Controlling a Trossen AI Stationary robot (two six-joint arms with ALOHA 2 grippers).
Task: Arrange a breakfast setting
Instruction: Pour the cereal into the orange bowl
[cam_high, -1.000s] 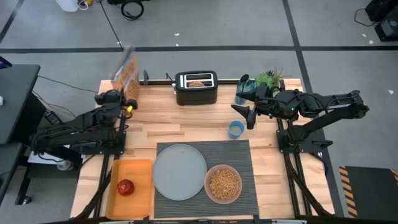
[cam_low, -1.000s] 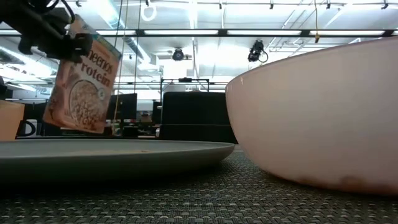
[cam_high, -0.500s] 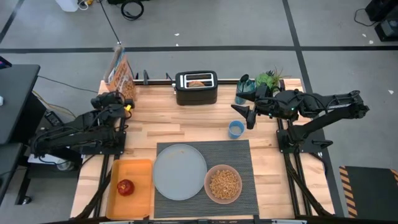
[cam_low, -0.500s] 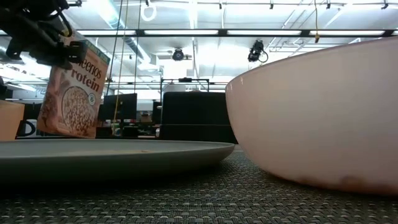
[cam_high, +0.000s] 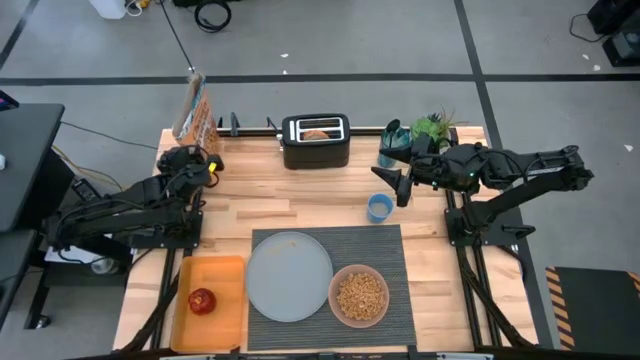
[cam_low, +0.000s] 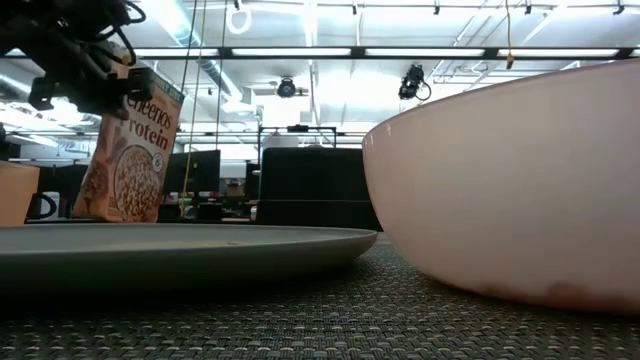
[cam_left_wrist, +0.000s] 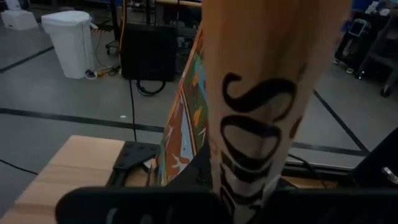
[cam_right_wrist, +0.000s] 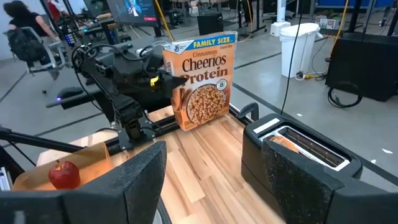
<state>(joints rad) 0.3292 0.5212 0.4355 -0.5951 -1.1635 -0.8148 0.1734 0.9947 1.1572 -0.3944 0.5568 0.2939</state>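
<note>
Over at the desk's far left corner, the left hand (cam_high: 196, 158) is clamped on a cereal box (cam_high: 192, 108); the box stands upright near the desk's back edge, its orange front reading "Cheerios Protein" in the right wrist view (cam_right_wrist: 200, 79); in the low view it leans slightly under the hand (cam_low: 90, 75); the left wrist view is filled by the box's narrow side (cam_left_wrist: 261, 93), pinched at its upper part.

Across the desk, the right hand (cam_high: 392, 182) hangs with its fingers wide apart and nothing between them, above the wood right of the toaster (cam_high: 316, 139) and just behind a small blue cup (cam_high: 379, 207); a bagel (cam_high: 317, 133) sits in one toaster slot; a green plant (cam_high: 433, 128) stands at the back right corner.

Nearer the front, the mat (cam_high: 400, 250) lies across the middle of the desk (cam_high: 260, 200); the plate (cam_high: 289, 275) rests on its left part, bare; the bowl (cam_high: 359, 295) sits on the mat's right front, just beside the plate, with cereal (cam_high: 360, 294) in it; the low view shows plate (cam_low: 180, 245) and bowl (cam_low: 520, 190) close up on the ribbed weave.

Left of the mat lies an orange tray (cam_high: 222, 290); the apple (cam_high: 202, 300) sits in it, near its middle.
</note>
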